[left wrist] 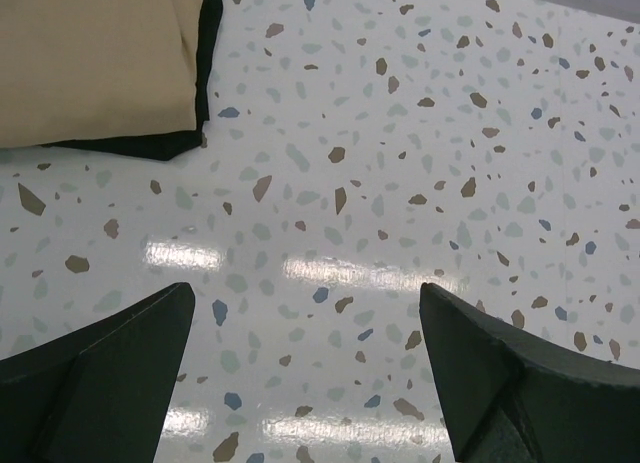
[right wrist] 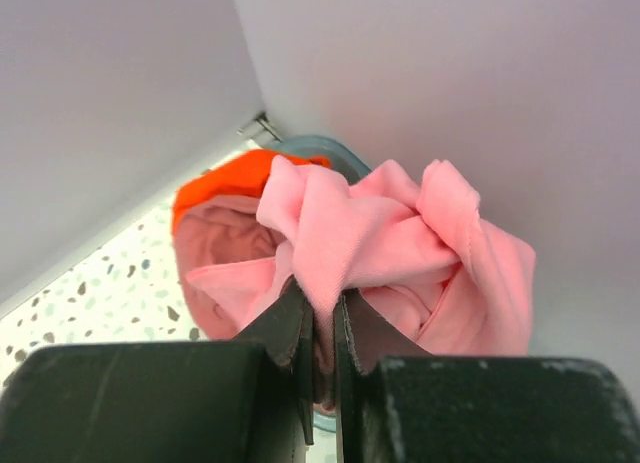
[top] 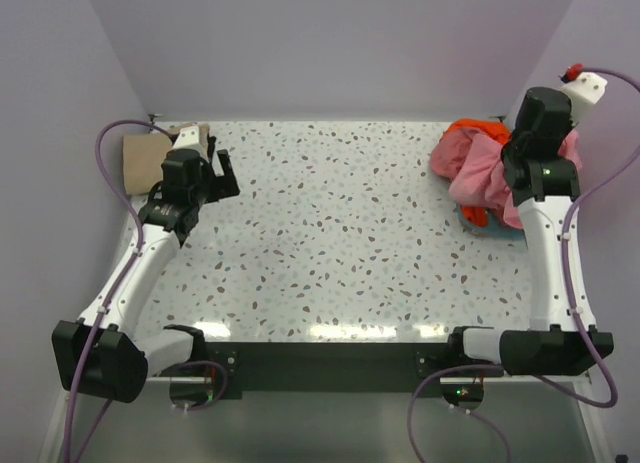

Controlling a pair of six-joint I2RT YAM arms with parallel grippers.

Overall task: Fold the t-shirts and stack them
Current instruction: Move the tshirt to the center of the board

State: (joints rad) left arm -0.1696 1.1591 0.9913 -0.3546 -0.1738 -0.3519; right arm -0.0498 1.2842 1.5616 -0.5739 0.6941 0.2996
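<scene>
**Pinch on pink shirt, far right corner**

Clamps right gripper (right wrist: 322,303) tight on a fold of pink shirt (right wrist: 400,233) atop the heap in the basket (right wrist: 320,146), orange shirt (right wrist: 215,183) bunched alongside. Holds left gripper (left wrist: 305,293), jaws spread wide, above the table (top: 330,233) near folded tan shirt (left wrist: 90,53) at far left.

No lettering, label, brand mark, number or sign can be read anywhere, neither on the heaped t-shirts (top: 478,173) at far right nor on the speckled table (top: 340,238).

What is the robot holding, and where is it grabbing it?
The right gripper pinches a bunched fold of the light pink t-shirt. The left gripper holds nothing.
</scene>
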